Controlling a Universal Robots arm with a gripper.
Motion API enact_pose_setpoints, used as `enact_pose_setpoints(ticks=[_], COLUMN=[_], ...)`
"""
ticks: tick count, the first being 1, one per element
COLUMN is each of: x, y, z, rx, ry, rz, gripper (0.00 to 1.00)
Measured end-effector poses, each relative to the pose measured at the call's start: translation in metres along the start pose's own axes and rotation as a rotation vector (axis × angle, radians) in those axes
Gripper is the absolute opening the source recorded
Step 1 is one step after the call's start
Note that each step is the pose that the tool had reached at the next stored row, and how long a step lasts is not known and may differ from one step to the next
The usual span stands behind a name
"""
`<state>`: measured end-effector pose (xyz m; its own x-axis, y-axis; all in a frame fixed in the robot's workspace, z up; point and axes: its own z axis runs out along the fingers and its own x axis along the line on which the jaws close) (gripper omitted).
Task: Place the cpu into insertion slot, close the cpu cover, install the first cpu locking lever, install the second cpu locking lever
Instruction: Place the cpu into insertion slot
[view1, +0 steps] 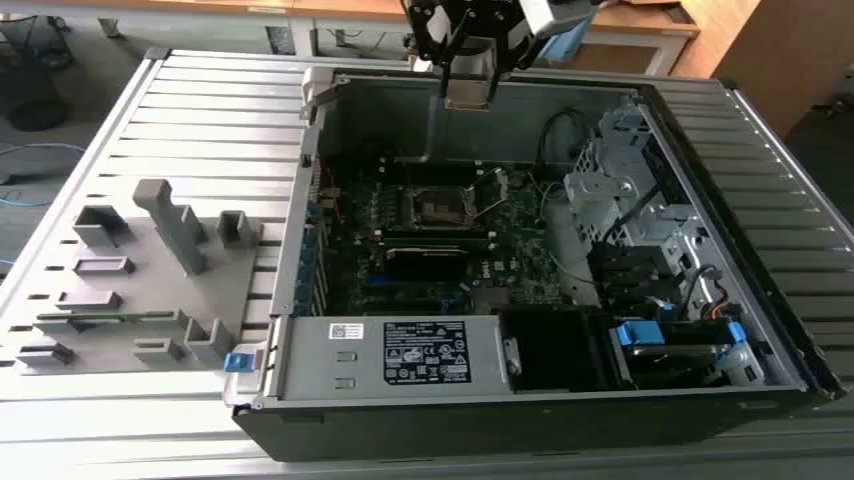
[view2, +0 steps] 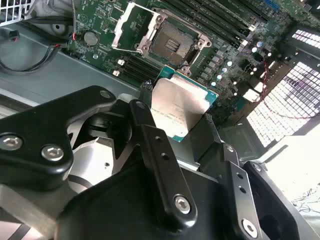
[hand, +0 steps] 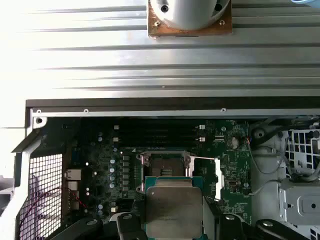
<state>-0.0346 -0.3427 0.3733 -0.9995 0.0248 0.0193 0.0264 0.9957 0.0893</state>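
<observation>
Grey plastic fixtures (view1: 147, 270) are standing on the slatted table (view1: 200, 100), well off to the exterior view's left of the slot (view1: 437, 205). The slot is lying uncovered on the green board (view2: 100, 22) inside the open case (view1: 387, 120), with its dark centre showing in both wrist views. A little to the exterior view's right of the slot and well apart from it, the tool (view1: 467, 85) is hanging in the air over the case's far wall. It is pinching the cpu (view2: 180, 107) by two opposite edges between its black fingers (view2: 150, 130). The chip's dull silver top is facing the second wrist camera, and nothing is touching the slot. Right beside the slot, the cover (view2: 121, 24) is standing tilted up off it along one edge, with the board showing through its square window. Further to the exterior view's right of the slot, a metal drive cage (view1: 627, 200) is lining that side of the case.
</observation>
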Motion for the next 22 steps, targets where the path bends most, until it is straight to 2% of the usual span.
enact_pose_setpoints(ticks=[8, 22], x=[0.0000, -0.0002], y=[0.0000, -0.0010], z=[0.0007, 0.0114], rx=[0.0000, 0.0001], ry=[0.0000, 0.0000], rz=[0.000, 0.000], gripper=[0.54, 0.54])
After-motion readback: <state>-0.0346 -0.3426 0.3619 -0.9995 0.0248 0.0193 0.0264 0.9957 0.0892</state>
